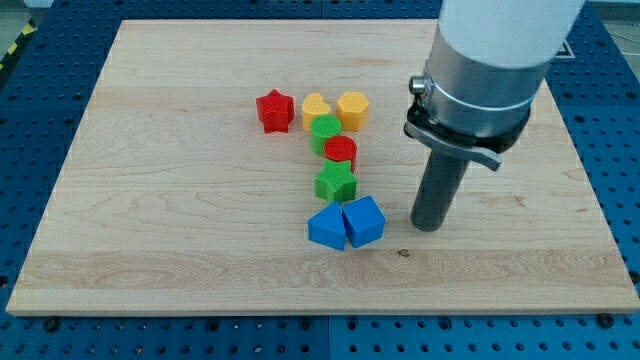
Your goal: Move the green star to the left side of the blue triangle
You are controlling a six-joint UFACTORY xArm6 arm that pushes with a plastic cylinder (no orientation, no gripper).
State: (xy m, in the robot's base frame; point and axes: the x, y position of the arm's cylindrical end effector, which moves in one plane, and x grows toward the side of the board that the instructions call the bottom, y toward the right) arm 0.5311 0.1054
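Note:
The green star lies near the middle of the wooden board, in a column of blocks. Just below it sit two blue blocks side by side: the blue triangle on the left and a blue angular block on the right. The star almost touches their top edges. My tip rests on the board to the right of the blue pair, a short gap from the angular block and below and right of the green star. It touches no block.
Above the green star are a red round block and a green round block. Higher up are a red star, a yellow heart and a yellow hexagon. The arm's white body hangs over the board's upper right.

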